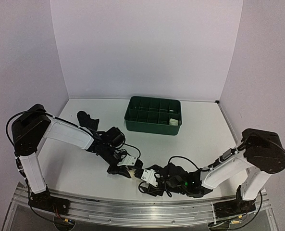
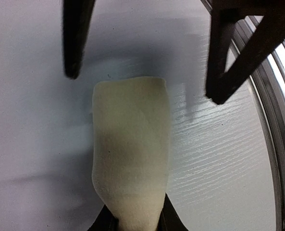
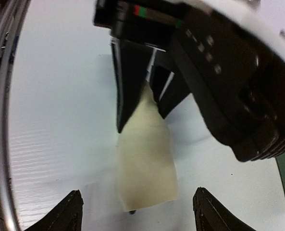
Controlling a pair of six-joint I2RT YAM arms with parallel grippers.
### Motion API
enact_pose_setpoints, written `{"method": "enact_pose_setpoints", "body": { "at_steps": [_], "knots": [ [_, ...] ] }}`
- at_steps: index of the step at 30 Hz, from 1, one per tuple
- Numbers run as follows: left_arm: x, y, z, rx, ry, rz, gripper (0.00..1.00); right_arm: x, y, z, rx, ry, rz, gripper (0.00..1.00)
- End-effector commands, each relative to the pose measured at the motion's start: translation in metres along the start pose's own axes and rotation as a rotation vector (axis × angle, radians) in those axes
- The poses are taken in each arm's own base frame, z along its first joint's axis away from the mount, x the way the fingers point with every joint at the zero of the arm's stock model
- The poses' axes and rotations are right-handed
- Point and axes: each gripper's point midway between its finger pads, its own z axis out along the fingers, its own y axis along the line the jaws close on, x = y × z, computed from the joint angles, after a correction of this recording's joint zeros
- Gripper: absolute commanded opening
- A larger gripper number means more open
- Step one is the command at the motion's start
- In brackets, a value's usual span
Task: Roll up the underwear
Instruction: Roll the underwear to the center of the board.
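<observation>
A folded cream underwear (image 2: 130, 159) lies as a narrow strip on the white table. My left gripper (image 2: 135, 220) is shut on one end of it. It also shows in the right wrist view (image 3: 147, 168) and as a pale patch in the top view (image 1: 132, 162). My right gripper (image 3: 137, 192) is open, and its fingertips (image 3: 70, 211) straddle the strip's free end without touching it. In the top view the left gripper (image 1: 129, 167) and the right gripper (image 1: 146, 177) face each other near the front edge. A black underwear (image 1: 87, 118) lies crumpled at the back left.
A green compartment tray (image 1: 153, 107) stands at the back centre, with a small white roll (image 1: 172, 121) in a right-hand compartment. The metal rail (image 1: 132, 207) runs along the table's front edge, close to both grippers. White walls enclose the table.
</observation>
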Motion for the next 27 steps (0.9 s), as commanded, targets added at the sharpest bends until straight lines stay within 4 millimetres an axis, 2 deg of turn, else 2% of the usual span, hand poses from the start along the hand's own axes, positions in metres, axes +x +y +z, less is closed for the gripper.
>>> {"method": "enact_pose_setpoints", "body": {
  "at_steps": [1, 4, 7, 13, 17, 19, 24, 27],
  "knots": [
    [0.026, -0.023, 0.007, 0.105, 0.083, -0.065, 0.00, -0.019, -0.023, 0.021, 0.049, -0.093, 0.042, 0.76],
    [0.025, -0.023, 0.007, 0.108, 0.083, -0.063, 0.00, -0.019, -0.018, 0.033, 0.009, -0.094, 0.035, 0.76],
    [0.024, -0.022, 0.008, 0.113, 0.079, -0.063, 0.00, -0.007, -0.016, 0.041, -0.012, -0.066, 0.057, 0.77],
    [0.016, -0.016, 0.008, 0.110, 0.057, -0.070, 0.00, 0.016, 0.012, 0.053, -0.135, -0.008, 0.121, 0.74],
    [0.011, -0.014, 0.007, 0.112, 0.044, -0.068, 0.00, 0.035, 0.021, 0.053, -0.162, 0.055, 0.166, 0.69],
    [0.010, -0.014, 0.007, 0.118, 0.042, -0.068, 0.00, 0.045, 0.024, 0.053, -0.168, 0.102, 0.169, 0.63],
    [0.010, -0.013, 0.007, 0.119, 0.049, -0.068, 0.00, 0.057, 0.024, 0.050, -0.159, 0.156, 0.176, 0.39],
    [0.009, -0.012, 0.006, 0.116, 0.049, -0.064, 0.00, 0.068, 0.021, 0.046, -0.142, 0.221, 0.157, 0.34]
  ]
}}
